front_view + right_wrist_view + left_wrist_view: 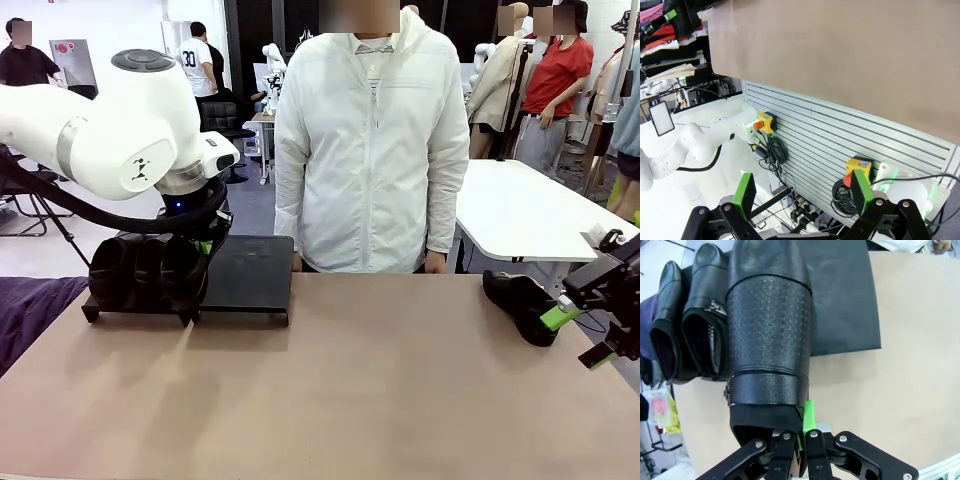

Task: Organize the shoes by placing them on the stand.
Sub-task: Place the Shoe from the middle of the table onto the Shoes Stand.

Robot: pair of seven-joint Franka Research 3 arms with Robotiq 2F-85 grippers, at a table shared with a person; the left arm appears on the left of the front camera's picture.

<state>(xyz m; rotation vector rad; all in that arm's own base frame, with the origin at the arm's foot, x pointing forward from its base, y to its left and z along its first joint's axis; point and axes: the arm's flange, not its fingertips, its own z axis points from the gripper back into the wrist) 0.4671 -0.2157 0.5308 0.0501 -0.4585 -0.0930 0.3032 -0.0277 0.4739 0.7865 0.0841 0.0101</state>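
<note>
Now left gripper (802, 432) clamps textured black shoe (770, 330), seemingly on stand (840, 300); right gripper (802, 192) gapes.

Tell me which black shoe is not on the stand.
The shoe lying alone on the table beside the right gripper. The other three sit together on the left half of the stand, one of them held by the left gripper.

The tan counter (350, 390) is carrying the low black stand (245, 272), which is sitting at its far left, close to the far edge. Black shoes (130, 270) are standing side by side on the stand's left panel. A lone shoe (518, 303) is lying directly on the counter near its right edge, well apart from the stand.
</note>
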